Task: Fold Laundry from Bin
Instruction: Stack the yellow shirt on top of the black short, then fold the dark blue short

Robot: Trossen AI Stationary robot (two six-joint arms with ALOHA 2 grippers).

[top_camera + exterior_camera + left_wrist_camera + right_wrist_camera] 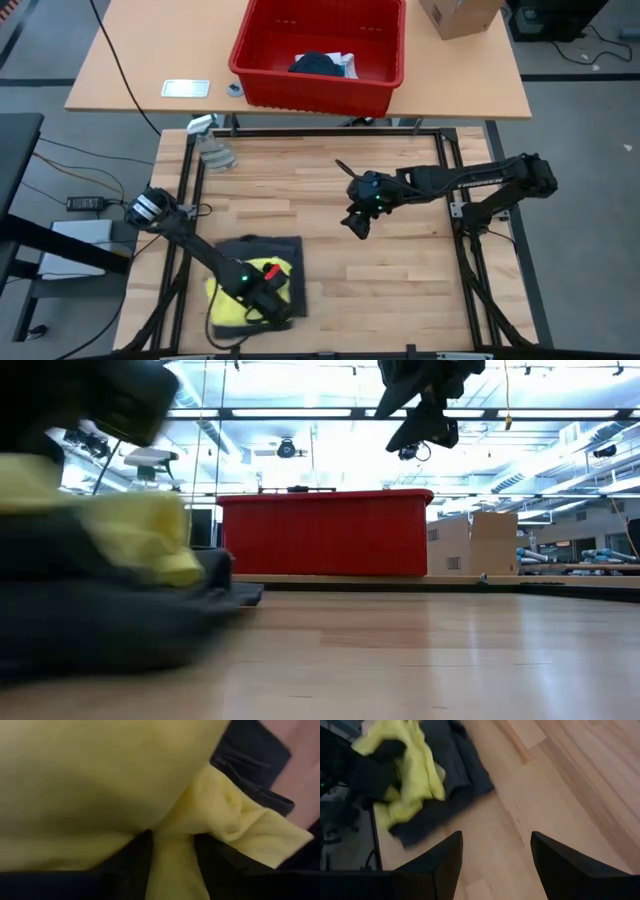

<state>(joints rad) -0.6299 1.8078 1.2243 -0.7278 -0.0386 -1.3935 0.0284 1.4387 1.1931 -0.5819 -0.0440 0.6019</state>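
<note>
A bright yellow garment (250,290) lies bunched on a flat dark grey garment (270,250) at the table's near left; both also show in the right wrist view, the yellow one (417,775) on the grey one (462,775). My left gripper (268,302) is down in the yellow cloth and shut on it. My right gripper (358,222) hangs open and empty above the bare middle of the table. The red bin (320,75) stands on the far table, with dark and white cloth (322,64) in it. My left gripper pinches a bunched fold of the yellow garment (172,857) between its two fingers (127,865). It comes from above, slanting down. The rest of the garment lies slack around the fingers on the dark grey garment (260,795).
A small pale grey rag (215,152) lies at the work table's far left corner. A brown cardboard box (460,15) and a flat white object (185,88) sit on the far table beside the bin. Bare wood (400,290) lies right of the garments.
</note>
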